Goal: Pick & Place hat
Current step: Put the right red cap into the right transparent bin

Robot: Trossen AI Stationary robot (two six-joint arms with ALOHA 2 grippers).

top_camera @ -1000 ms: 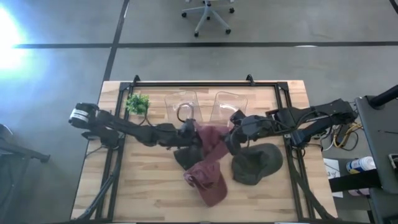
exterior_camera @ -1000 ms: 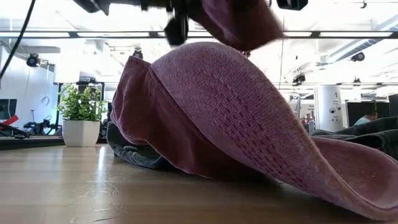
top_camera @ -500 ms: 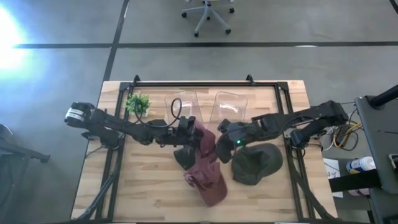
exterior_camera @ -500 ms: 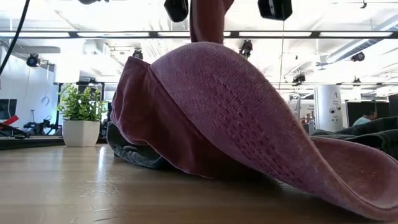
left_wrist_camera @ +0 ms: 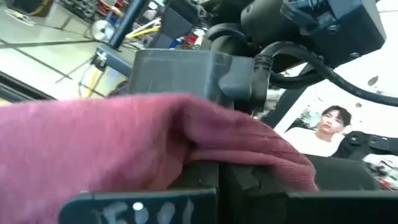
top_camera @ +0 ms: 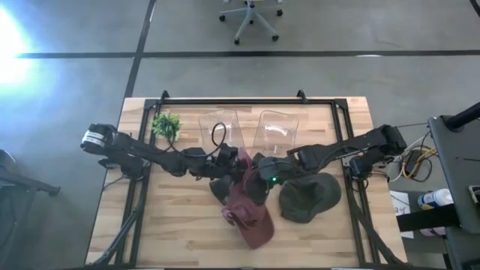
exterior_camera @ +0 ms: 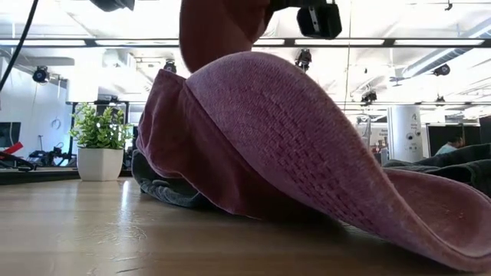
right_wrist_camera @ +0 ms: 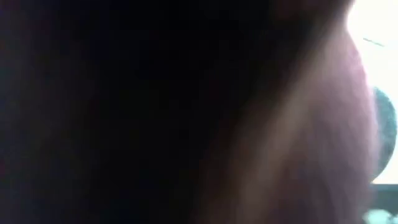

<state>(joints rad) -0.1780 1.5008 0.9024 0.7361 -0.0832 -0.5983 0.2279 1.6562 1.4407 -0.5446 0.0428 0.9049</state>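
Left end effector pinches soft, ribbed maroon hat; brim floppy.

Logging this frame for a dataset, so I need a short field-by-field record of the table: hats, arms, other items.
red hats: two, centre of table, one lifted
left tool: shut on red hat
right tool: at the lifted red hat, grip unclear
green hat: flat on table, right of red hat
dark hat: partly under red hat
potted plant: back left
clear containers: two, at back
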